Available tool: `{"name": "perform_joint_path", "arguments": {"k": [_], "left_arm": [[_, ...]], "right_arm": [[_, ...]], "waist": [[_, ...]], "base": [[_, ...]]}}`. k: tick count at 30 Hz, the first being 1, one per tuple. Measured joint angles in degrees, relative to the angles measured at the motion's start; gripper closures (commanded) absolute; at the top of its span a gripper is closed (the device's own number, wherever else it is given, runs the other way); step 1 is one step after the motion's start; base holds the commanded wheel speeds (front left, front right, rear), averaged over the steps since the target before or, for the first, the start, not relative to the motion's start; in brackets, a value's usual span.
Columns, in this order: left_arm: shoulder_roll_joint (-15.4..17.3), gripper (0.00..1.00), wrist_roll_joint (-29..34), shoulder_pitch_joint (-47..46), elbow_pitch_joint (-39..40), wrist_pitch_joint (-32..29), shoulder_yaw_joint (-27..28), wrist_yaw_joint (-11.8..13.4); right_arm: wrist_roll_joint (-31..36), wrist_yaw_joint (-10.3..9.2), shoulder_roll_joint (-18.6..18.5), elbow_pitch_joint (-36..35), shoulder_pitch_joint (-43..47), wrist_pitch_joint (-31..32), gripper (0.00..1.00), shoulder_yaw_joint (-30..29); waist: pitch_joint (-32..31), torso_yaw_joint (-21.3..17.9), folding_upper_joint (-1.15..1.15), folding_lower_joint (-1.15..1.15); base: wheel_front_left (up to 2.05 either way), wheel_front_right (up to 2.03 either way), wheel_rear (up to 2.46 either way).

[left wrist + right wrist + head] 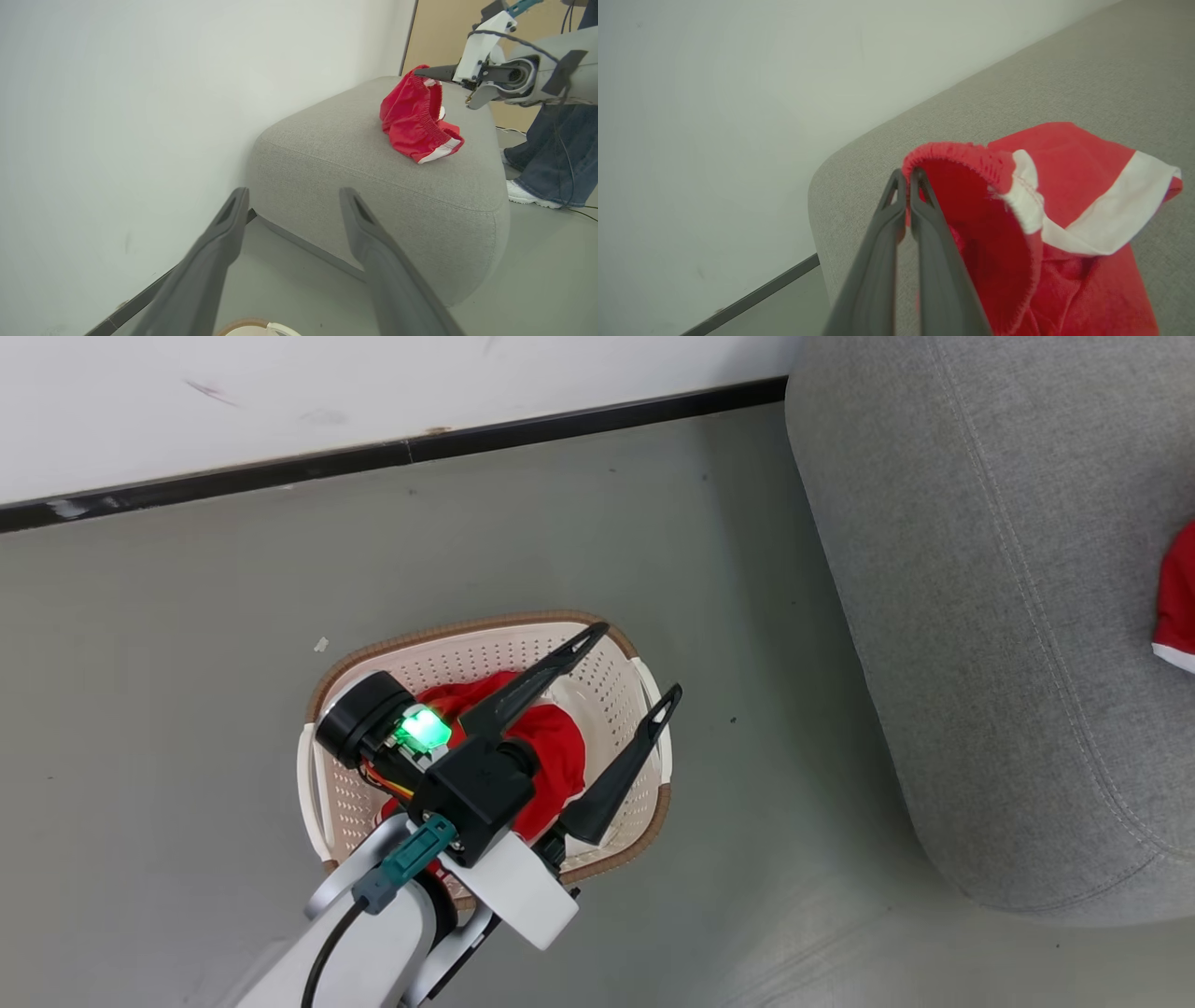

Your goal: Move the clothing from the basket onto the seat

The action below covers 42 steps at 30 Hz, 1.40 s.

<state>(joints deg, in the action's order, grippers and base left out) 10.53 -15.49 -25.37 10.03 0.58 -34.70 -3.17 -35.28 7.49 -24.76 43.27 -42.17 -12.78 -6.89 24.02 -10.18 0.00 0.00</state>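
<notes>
Grey seat (327, 140) bears one red garment (1064, 154), its waistband pinched between the jaws of the closed right gripper (906, 171), while the left gripper (636, 661) gapes empty above the basket (467, 621), remaining clothing (560, 747) below its jaws; next probably release, then dip left.

Grey floor (187, 616), bearing the basket (485, 627) beneath the left pincer (636, 661) and the seat (980, 616) off to its right; on that seat, red clothing (411, 121) at the tips of the right pincer (906, 173).
</notes>
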Motion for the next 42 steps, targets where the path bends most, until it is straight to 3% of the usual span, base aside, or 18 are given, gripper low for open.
{"name": "perform_joint_path", "arguments": {"k": [4, 5, 7, 8, 9, 10, 11, 21, 34, 42], "left_arm": [[0.0, 0.0, 0.07, -0.16, -0.01, 0.01, 0.34, 0.0], [0.0, 0.0, 0.07, -0.18, -0.02, 0.02, 0.42, 0.0], [0.04, 0.0, 0.07, -0.22, -0.14, 0.08, 0.56, 0.0], [0.1, 0.0, 0.07, -0.25, -0.26, 0.1, 0.64, 0.0], [0.15, 0.0, 0.07, -0.32, -0.44, 0.26, 0.69, 0.0], [0.2, 0.0, 0.07, -0.4, -0.6, 0.55, 0.77, 0.0], [0.23, 0.0, 0.07, -0.47, -0.74, 0.6, 0.86, 0.0], [0.24, 0.0, 0.04, -0.72, -2.05, 1.55, 1.15, 0.0], [0.34, 0.0, -0.75, -0.36, -3.94, 4.15, 3.92, 0.62], [0.57, 0.0, -2.67, 2.04, -6.17, 6.13, 6.76, 2.63]], "right_arm": [[0.08, 0.0, 0.89, 0.16, 0.04, -0.45, 1.0, 0.76], [0.11, 0.0, 1.01, 0.22, 0.04, -0.7, 0.92, 0.97], [0.46, 0.0, 1.23, 0.25, 0.08, -0.91, 0.56, 1.82], [0.68, 0.0, 1.4, 0.27, 0.12, -0.92, 0.31, 2.11], [0.68, 0.0, 1.58, 0.32, 0.27, -0.92, 0.31, 2.38], [0.68, 0.0, 1.72, 0.36, 0.57, -0.93, 0.06, 2.65], [0.68, 0.0, 1.89, 0.49, 0.9, -1.0, 0.0, 2.9], [0.67, 0.0, 3.21, 0.16, 4.18, -1.35, 0.0, 5.41], [2.12, 0.0, 4.17, -9.42, 10.07, -1.42, 0.0, 13.0], [3.63, 0.0, 4.31, -16.52, 10.74, -1.43, 0.0, 15.1]], "waist": [[0.69, -0.19, 0.0, 0.0], [0.82, -0.26, 0.0, 0.0], [1.02, -0.46, 0.0, 0.0], [1.08, -0.57, 0.0, 0.0], [1.1, -0.7, 0.0, 0.0], [1.09, -0.83, 0.0, 0.0], [1.05, -0.95, 0.0, 0.0], [-0.01, -2.41, 0.0, 0.0], [-2.86, -4.31, 0.0, 0.0], [-5.08, -4.46, 0.0, 0.0]], "base": [[0.0, 0.0, 0.0], [0.0, 0.0, 0.0], [0.0, 0.0, 0.0], [0.0, 0.0, 0.0], [0.0, 0.0, 0.0], [0.0, 0.0, 0.0], [0.0, 0.0, 0.0], [0.0, 0.0, 0.0], [0.0, 0.0, 0.0], [0.0, 0.0, 0.0]]}}
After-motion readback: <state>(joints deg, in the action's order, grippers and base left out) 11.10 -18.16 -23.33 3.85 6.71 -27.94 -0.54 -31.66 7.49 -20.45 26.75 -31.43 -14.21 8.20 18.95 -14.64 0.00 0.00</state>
